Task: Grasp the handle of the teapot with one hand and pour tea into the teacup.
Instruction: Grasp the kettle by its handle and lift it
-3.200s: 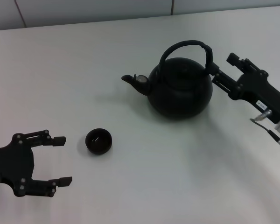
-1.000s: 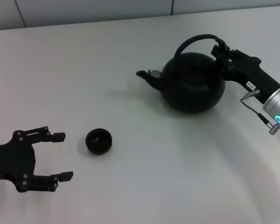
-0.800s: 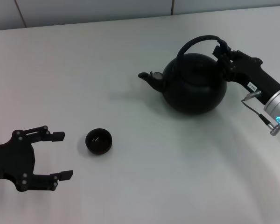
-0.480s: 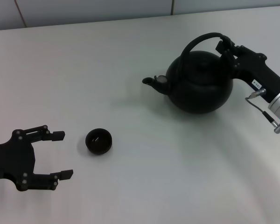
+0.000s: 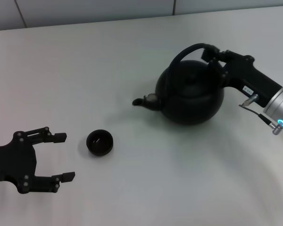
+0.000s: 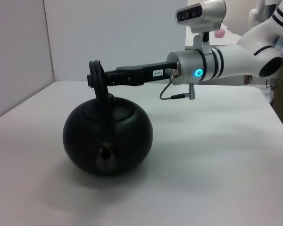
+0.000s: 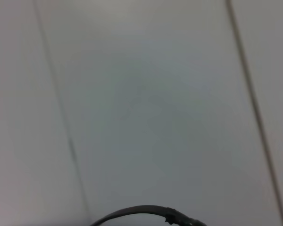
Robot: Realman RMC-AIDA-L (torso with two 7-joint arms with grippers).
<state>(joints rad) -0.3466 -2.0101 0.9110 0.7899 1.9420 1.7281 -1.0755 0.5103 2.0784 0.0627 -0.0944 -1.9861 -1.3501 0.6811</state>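
Now the teapot (image 5: 191, 94) rests on the white worktop (image 5: 132, 61) and sits nearer the teacup (image 5: 100, 142) than half a second ago — its spout has swung round and dipped toward the cup, though the two are still well apart. That suggests the move toward pouring is under way, with no tea poured yet. The right hand (image 5: 211, 53) is clenched on the handle (image 5: 188, 49) at its thicker end, the pot's weight still on the worktop. The left hand (image 5: 61, 157) hovers beside the cup, fingers spread wide, holding nothing and touching nothing.
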